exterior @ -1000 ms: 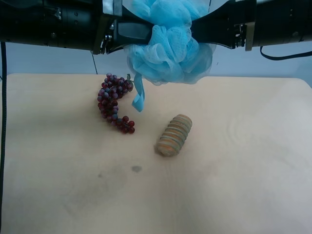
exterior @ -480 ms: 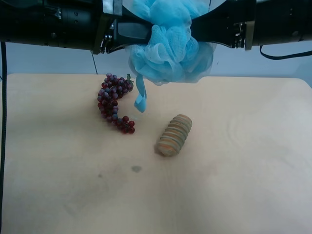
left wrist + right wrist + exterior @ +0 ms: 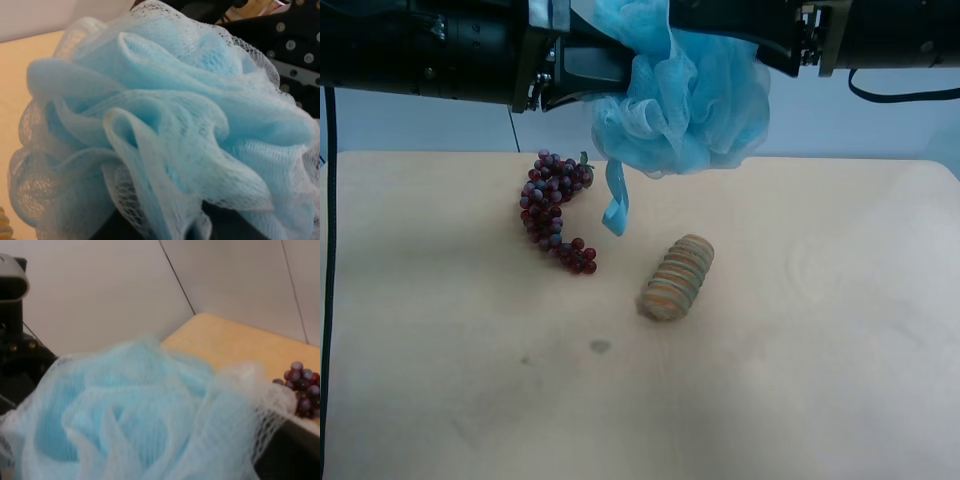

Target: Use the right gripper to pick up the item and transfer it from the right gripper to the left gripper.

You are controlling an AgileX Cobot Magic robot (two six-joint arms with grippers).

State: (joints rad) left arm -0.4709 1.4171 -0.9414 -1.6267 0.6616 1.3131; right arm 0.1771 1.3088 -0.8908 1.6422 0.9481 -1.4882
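The light-blue mesh pouf (image 3: 685, 95) hangs high above the table between the two black arms, its ribbon loop (image 3: 614, 205) dangling. The arm at the exterior high view's right carries my right gripper (image 3: 692, 22), which reaches over the pouf's top and is opening. My left gripper (image 3: 605, 72), on the arm at that view's left, presses into the pouf's side. The mesh hides its fingertips. The pouf fills the right wrist view (image 3: 135, 415) and the left wrist view (image 3: 165, 130), covering both sets of fingers.
A purple-red grape bunch (image 3: 552, 205) lies on the pale wooden table (image 3: 800, 380) below the pouf's left side, and also shows in the right wrist view (image 3: 302, 390). A striped tan-orange roll (image 3: 677, 277) lies near the table's middle. A pale wall stands behind.
The arm at the exterior high view's right has risen, and the pouf has shifted to that side. The ribbon swung slightly the same way. The other arm has not moved.
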